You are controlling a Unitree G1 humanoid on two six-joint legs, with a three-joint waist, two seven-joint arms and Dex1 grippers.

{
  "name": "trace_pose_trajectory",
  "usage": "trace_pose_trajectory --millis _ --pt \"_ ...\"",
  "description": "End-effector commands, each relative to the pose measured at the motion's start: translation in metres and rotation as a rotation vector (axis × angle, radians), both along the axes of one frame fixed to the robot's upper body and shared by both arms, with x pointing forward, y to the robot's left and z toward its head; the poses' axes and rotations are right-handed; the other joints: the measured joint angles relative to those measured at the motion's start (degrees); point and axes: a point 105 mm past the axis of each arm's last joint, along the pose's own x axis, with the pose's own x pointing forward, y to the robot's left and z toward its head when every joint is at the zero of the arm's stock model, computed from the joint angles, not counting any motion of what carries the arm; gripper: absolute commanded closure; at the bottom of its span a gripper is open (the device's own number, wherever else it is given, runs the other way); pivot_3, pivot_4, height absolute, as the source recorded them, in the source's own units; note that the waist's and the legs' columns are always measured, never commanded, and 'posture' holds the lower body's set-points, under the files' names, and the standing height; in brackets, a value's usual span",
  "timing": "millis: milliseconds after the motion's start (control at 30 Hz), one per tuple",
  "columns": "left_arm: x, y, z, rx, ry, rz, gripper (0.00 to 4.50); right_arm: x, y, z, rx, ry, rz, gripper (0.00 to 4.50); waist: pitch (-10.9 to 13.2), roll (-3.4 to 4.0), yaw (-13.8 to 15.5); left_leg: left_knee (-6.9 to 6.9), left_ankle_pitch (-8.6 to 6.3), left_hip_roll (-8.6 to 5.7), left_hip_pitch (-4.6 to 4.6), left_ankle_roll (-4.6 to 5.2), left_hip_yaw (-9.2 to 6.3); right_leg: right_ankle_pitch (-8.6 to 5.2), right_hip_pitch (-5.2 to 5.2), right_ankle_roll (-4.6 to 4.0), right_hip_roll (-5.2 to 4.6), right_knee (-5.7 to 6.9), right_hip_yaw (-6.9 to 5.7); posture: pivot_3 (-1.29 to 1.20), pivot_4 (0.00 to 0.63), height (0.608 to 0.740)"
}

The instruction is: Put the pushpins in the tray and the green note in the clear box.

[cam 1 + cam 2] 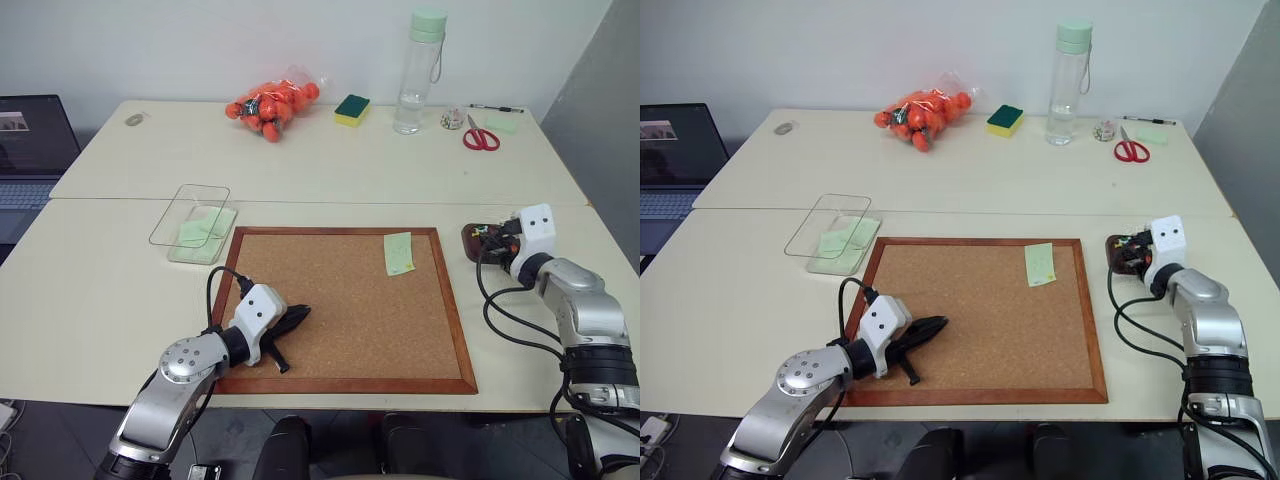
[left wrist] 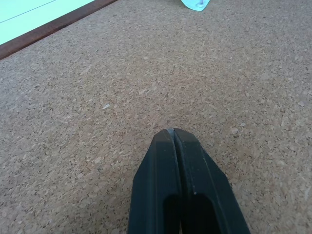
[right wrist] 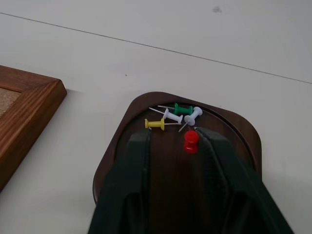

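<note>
At lower left, the left gripper rests clenched and empty on the corkboard; the clear box sits left of centre. The green note, right of centre, awaits pickup. At right, the right gripper stands parted over the tray, red pushpin between its fingers, apparently dropping; lift straight up to avoid scattering pushpins.

Open cork all around my left gripper, nothing on the corkboard between it and the green note at the far right corner. My right gripper hangs over the tray, jaws parted, pushpins crowding the dish under the tips. Bare table between tray and board frame. The clear box sits off the board's far left corner, approach from the board side unblocked.
</note>
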Motion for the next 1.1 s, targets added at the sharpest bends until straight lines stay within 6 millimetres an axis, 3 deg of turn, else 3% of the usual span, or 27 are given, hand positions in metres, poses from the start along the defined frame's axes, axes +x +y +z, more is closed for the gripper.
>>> trace_pose_trajectory --millis 33,133,333,500,633,767,900,1100 --pt "-0.005 -0.001 -0.011 0.017 0.039 -0.008 4.50 0.005 -0.005 0.026 -0.030 -0.096 -0.012 2.09 0.00 0.00 -0.01 0.00 0.00 0.00 0.00 0.00 0.00 0.00 0.00 0.00 0.00 0.00 0.00 0.00 0.150 0.740" --pt "-0.005 -0.001 -0.011 0.015 0.039 -0.004 4.50 0.005 -0.006 0.029 -0.029 -0.106 -0.014 1.47 0.00 0.00 -0.03 0.00 0.00 0.00 0.01 0.00 -0.01 0.00 0.01 0.00 0.01 0.00 -0.01 0.00 0.150 0.740" --pt "-0.006 -0.002 -0.011 0.012 0.039 -0.004 4.50 0.000 -0.007 0.013 0.017 -0.012 -0.023 0.21 0.00 0.00 -0.03 0.00 0.00 0.00 0.00 0.00 0.00 0.00 0.00 0.00 0.00 0.00 0.00 0.00 0.150 0.740" --pt "-0.005 -0.002 -0.012 0.013 0.037 -0.005 4.50 0.000 -0.006 0.021 -0.007 -0.064 -0.022 0.07 0.00 0.00 -0.02 0.00 0.00 0.00 0.00 0.00 -0.01 0.00 0.01 0.00 0.00 0.00 -0.01 0.00 0.150 0.740" --pt "-0.005 -0.002 -0.012 0.013 0.035 0.000 4.50 0.000 -0.005 0.045 -0.020 -0.191 -0.033 0.07 0.00 0.01 -0.02 0.00 0.00 0.00 0.00 0.00 -0.01 0.00 0.01 0.01 0.00 0.00 -0.01 0.00 0.150 0.740" --pt "-0.006 -0.001 -0.013 0.011 0.039 0.001 4.50 -0.015 0.030 0.055 0.111 -0.238 0.145 0.07 -0.01 0.01 -0.02 -0.01 0.00 0.01 0.00 0.00 -0.03 0.00 0.02 0.01 0.01 -0.01 -0.03 0.00 0.150 0.740" --pt "-0.006 -0.002 -0.014 0.014 0.042 -0.008 4.50 -0.046 0.084 0.040 0.073 -0.199 0.441 0.07 -0.01 0.02 0.02 -0.01 0.00 0.03 0.01 0.00 -0.08 -0.01 0.05 0.02 0.01 -0.02 -0.07 0.00 0.150 0.740" --pt "-0.004 -0.003 -0.013 0.012 0.038 -0.013 4.50 -0.051 0.107 0.013 0.024 -0.134 0.520 0.07 -0.01 0.03 -0.02 0.02 0.01 0.03 0.03 0.01 -0.04 -0.11 0.04 0.25 0.00 -0.03 -0.02 0.00 0.150 0.740"
